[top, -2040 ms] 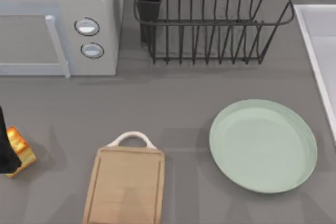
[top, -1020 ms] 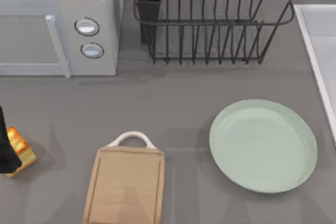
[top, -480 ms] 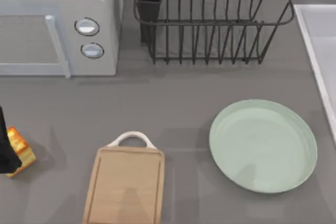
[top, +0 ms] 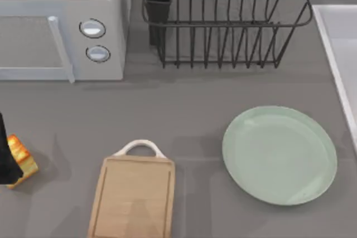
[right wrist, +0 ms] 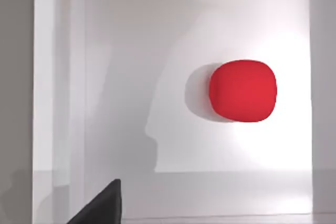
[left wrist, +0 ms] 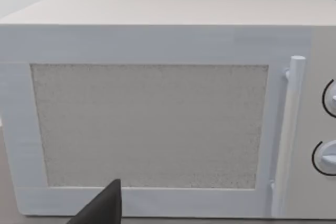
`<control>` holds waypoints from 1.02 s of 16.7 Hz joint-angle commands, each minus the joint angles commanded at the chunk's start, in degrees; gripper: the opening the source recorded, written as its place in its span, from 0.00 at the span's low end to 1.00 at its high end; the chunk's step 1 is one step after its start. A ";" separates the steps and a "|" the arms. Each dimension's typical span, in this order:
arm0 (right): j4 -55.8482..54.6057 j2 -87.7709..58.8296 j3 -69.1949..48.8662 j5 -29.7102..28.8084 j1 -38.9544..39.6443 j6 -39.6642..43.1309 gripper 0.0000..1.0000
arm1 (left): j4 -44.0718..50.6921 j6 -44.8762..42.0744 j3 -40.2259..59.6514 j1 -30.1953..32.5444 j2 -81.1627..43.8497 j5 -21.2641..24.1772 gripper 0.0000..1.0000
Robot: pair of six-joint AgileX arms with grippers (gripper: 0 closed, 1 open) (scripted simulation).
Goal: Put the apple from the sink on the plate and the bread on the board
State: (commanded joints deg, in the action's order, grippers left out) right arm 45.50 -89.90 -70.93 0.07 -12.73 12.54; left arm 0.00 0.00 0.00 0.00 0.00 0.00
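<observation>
A faint shadow that lay on the plate half a second ago is gone.

The apple is being seen lying on the pale floor of the sink, with a soft shadow being cast beside it. A raised light rim is being shown along one side of the basin. A dark fingertip of the tool is being glimpsed, well apart from the apple.

Rendered kitchen counter: microwave, wire dish rack, sink, cutting board.
</observation>
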 joint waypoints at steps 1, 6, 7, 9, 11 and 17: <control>2.63 -5.17 -4.13 -0.03 -0.79 0.69 1.00 | 0.00 0.00 0.00 0.00 0.00 0.00 1.00; 13.19 -26.30 -20.73 -0.14 -3.98 3.43 1.00 | 0.00 0.00 0.00 0.00 0.00 0.00 1.00; 14.66 -29.29 -23.04 -0.17 -4.44 3.80 1.00 | 0.00 0.00 0.00 0.00 0.00 0.00 1.00; 16.83 -33.68 -26.46 -0.21 -5.14 4.33 1.00 | 0.00 0.00 0.00 0.00 0.00 0.00 1.00; 17.79 -35.67 -27.99 -0.24 -5.46 4.55 1.00 | 0.00 0.00 0.00 0.00 0.00 0.00 1.00; 17.54 -35.75 -27.81 -0.24 -5.16 4.51 1.00 | 0.00 0.00 0.00 0.00 0.00 0.00 1.00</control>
State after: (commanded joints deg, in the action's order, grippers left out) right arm 63.04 -125.65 -98.73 -0.18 -17.89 17.05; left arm 0.00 0.00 0.00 0.00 0.00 0.00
